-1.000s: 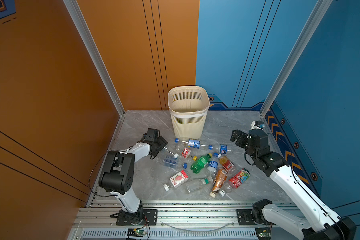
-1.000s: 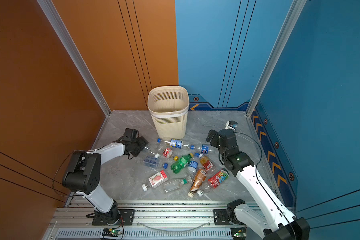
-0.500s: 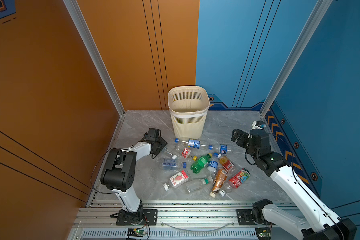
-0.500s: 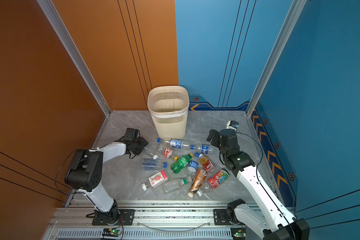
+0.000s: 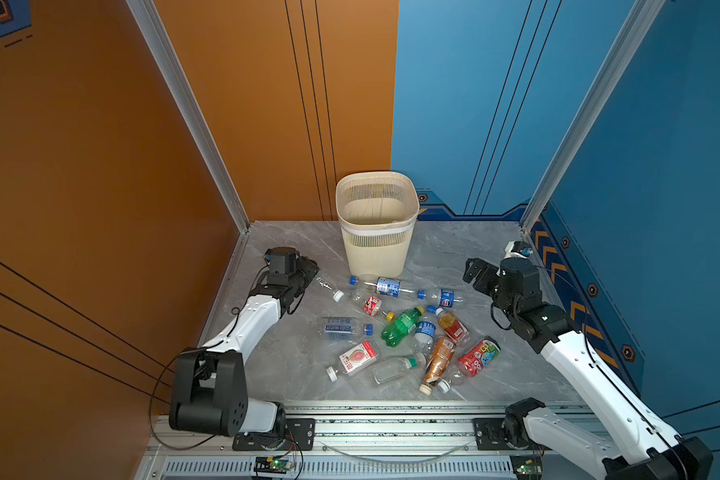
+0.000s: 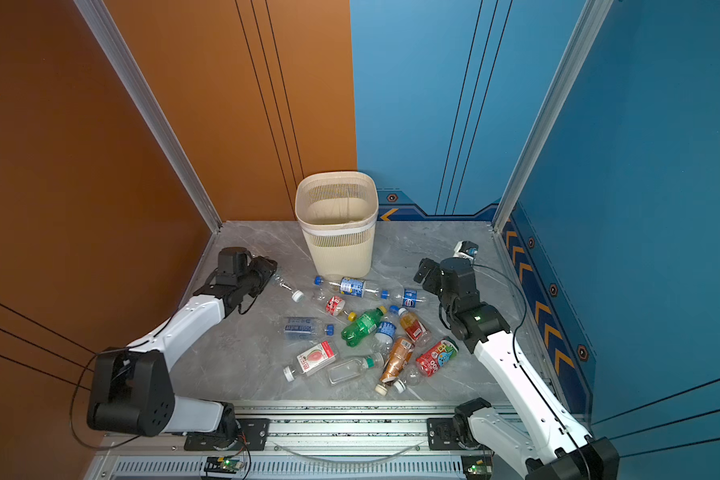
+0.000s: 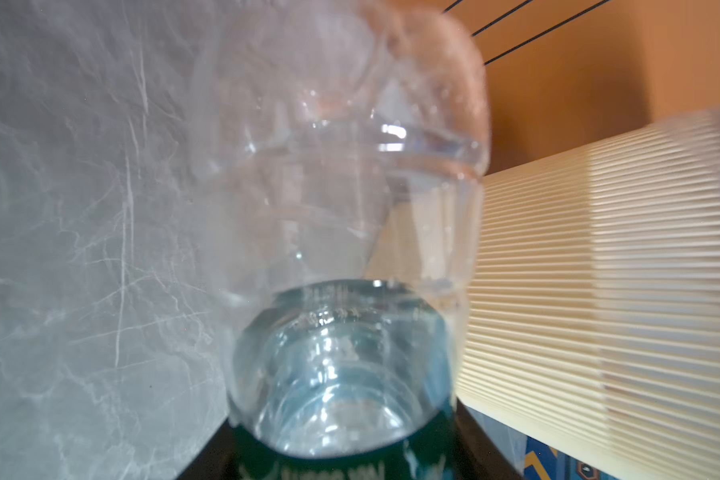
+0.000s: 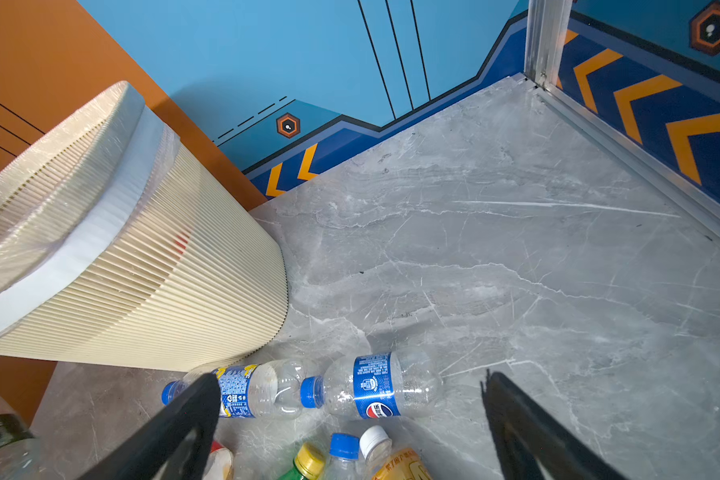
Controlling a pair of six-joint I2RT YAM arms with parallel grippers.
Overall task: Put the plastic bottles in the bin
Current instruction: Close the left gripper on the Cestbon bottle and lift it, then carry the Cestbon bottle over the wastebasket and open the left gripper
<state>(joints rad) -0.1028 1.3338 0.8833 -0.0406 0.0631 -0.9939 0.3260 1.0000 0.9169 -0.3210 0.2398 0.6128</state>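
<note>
Bottles [image 5: 400,326] are lying in a heap on the gray floor [image 5: 283,365], near the front.
Past them, the left pincer [image 5: 312,272] is holding a clear bottle [image 5: 327,286] around its middle. The right pincer [image 5: 474,274] is hanging wide open with nothing in it, near a blue-label bottle [image 8: 391,386]. The bin [image 5: 375,245] is standing upright at the back.

Grey marble tabletop [image 5: 441,241]: cream bin [image 5: 377,249] stood upright at mid-frame, near the back edge; plastic bottles [image 5: 400,328] lay on their sides below it, lower centre, several touching
</note>
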